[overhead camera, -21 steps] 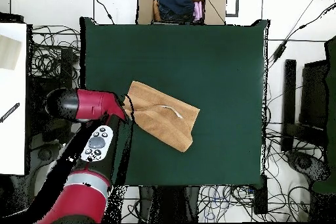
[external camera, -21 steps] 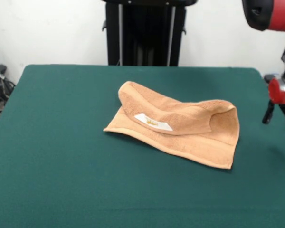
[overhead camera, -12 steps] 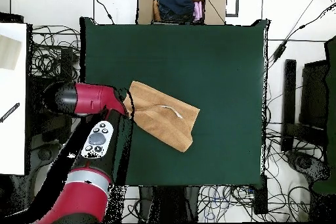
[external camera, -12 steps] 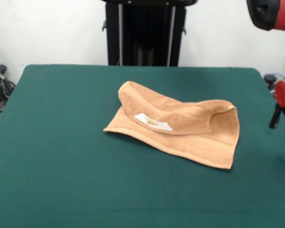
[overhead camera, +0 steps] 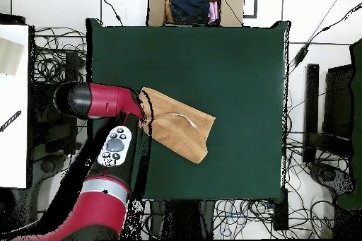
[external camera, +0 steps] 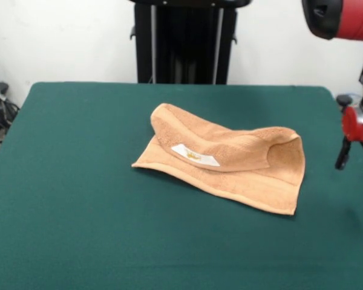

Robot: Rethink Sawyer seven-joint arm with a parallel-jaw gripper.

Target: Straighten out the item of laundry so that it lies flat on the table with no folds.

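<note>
The table (external camera: pixel 78 199) carries the towel (external camera: pixel 230 160) near its middle, a little to the right in the front view. The towel is not flat: its back part is folded over the front part. A small white label (external camera: pixel 195 155) lies on top, with a tiny yellow mark that I cannot read. At the right edge, the gripper (external camera: pixel 356 158) hangs beside the towel without touching it; its fingers are apart.
</note>
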